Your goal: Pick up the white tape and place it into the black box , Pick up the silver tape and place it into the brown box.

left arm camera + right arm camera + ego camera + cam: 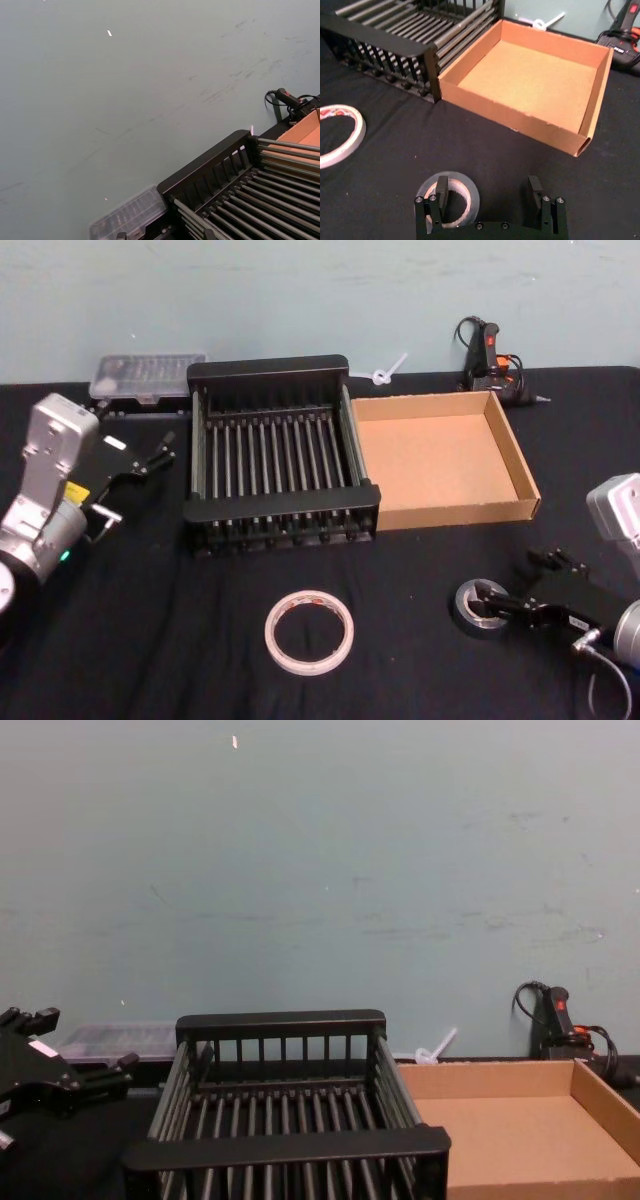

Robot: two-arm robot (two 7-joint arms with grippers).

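Silver tape (479, 606) flat on the surface, my right hand (490, 192) spread wide, one finger in its hole, not yet clamped. White tape (309, 631) lies untouched ahead of the black box (280, 513); brown box (520, 475) bare. Left hand (128, 468) idles, released. Nothing delivered.

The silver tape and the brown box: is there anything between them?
No. In the right wrist view, only bare black tablecloth separates the silver tape from the brown box.

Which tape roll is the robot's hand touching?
The silver tape, the small thick grey roll. The right gripper is open, with one finger in its hole. The white tape, the bigger thin ring, lies alone on the table.
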